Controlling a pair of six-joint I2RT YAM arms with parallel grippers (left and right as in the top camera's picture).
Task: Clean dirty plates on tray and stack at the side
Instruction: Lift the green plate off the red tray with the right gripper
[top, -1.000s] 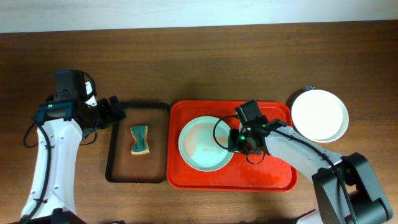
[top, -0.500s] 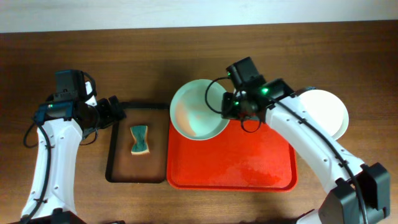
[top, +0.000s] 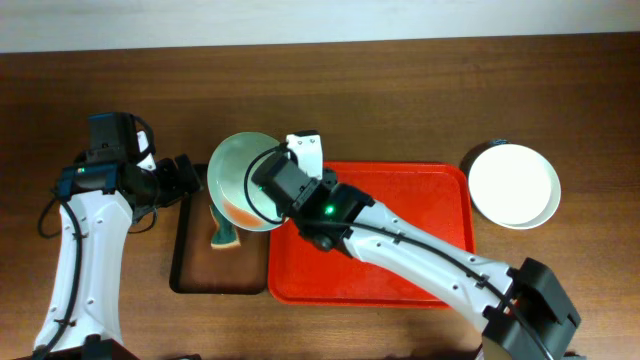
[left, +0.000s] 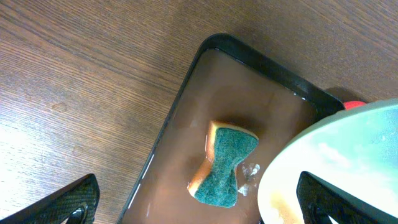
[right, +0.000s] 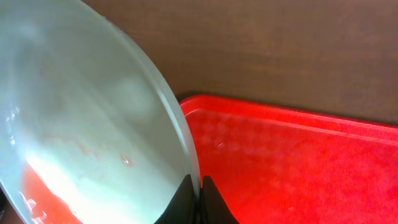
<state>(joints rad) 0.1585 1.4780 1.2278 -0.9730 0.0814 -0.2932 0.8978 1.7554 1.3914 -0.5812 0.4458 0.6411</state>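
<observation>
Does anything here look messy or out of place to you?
Yes. The mint plate is up in the air, pinched at its rim by the right tool and tilted over the brown tray, hiding part of the sponge. An orange-red smear sits along the plate's lower edge, so it looks dirty.

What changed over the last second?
The right gripper lifted the mint plate off the red tray and carried it left; it is now above the brown tray, partly covering the sponge from overhead. The left arm, sponge and white plate stayed put.
</observation>
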